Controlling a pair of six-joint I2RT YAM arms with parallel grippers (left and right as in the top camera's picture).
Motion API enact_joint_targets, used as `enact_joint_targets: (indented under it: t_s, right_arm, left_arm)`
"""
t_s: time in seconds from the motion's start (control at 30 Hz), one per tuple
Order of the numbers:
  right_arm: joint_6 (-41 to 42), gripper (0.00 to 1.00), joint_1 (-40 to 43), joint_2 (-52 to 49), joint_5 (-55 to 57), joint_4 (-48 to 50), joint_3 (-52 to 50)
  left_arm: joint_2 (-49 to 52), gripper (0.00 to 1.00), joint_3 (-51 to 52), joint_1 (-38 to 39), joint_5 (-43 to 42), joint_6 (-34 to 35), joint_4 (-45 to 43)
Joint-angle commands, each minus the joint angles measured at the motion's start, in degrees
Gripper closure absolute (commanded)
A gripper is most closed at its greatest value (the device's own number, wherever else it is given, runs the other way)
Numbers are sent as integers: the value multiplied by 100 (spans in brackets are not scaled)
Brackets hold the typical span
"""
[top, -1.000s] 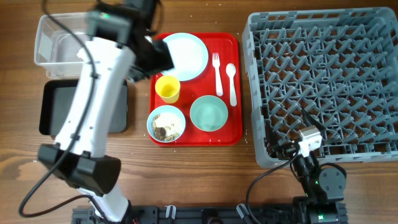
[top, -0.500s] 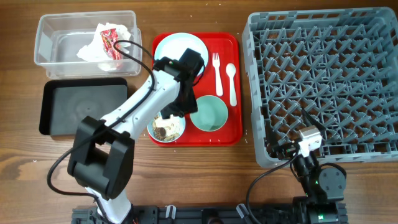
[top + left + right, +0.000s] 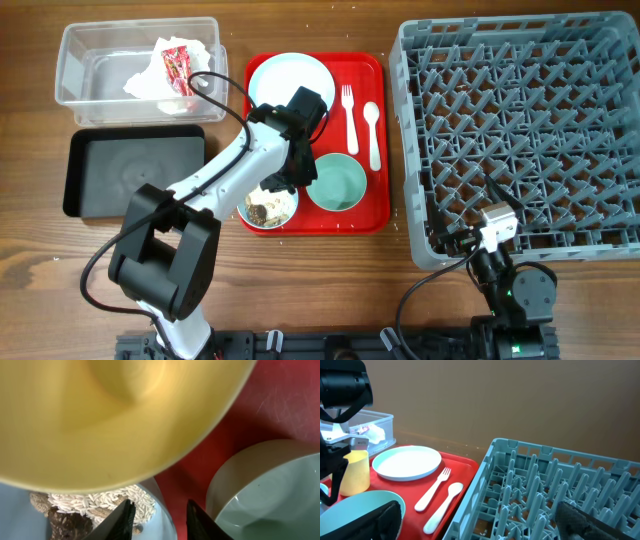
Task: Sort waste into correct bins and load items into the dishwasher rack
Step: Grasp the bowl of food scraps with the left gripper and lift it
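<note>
Left pincer: the left pincer (image 3: 160, 510) hangs low over the red tray (image 3: 322, 224), its tips partly apart with only tray and bowl rim showing between them. It grips nothing.
Yellow cup: the yellow cup (image 3: 115, 415) fills the top of the left wrist view, very close to the pincer. The right wrist view shows it upright on the tray under the left arm's head. The arm hides it from overhead.
Bowls: the bowl with food scraps (image 3: 266, 207) sits at the tray's near left corner, holding white rice and brown bits. The empty bowl (image 3: 338, 183) sits just right of it.
Plate: the plate (image 3: 285, 75) lies at the tray's far left, partly under the arm.
Cutlery: the fork (image 3: 349, 118) and spoon (image 3: 373, 135) lie side by side along the tray's right side.
Waste: the napkin (image 3: 143, 82) and snack wrapper (image 3: 175, 62) lie in the clear tub (image 3: 80, 70).
Black tray: the black tray (image 3: 130, 170) sits just in front of the tub.
Rack: the dishwasher rack (image 3: 520, 120) stands right of the red tray on the surface (image 3: 300, 290).
Right pincer: the right pincer (image 3: 477, 510) is spread wide and holds nothing, at the rack's near left corner.
</note>
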State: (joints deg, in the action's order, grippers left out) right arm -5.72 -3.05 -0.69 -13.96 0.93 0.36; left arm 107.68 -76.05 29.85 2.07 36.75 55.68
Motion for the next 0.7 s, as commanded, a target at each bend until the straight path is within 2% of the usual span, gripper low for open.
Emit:
enact_joint_targets:
  t_s: [0.0,0.17,0.33,0.57,0.67]
  right_arm:
    - [-28,0,28,26,-79,31,-7]
    - [-31,0,28,26,-79,31,-7]
    - [-31,0,28,26,-79,31,-7]
    - [-28,0,28,26,-76,31,-7]
    - [-31,0,28,26,-79,31,-7]
  left_arm:
    - [2,67,236,-39,-4,-31,-109]
    - [0,75,293,-39,-4,-33,-129]
    - [0,96,293,-37,-7,-31,-122]
    - [-35,96,254,-39,-144,-33,-61]
    - [-168,96,-74,-44,-310,-35,90]
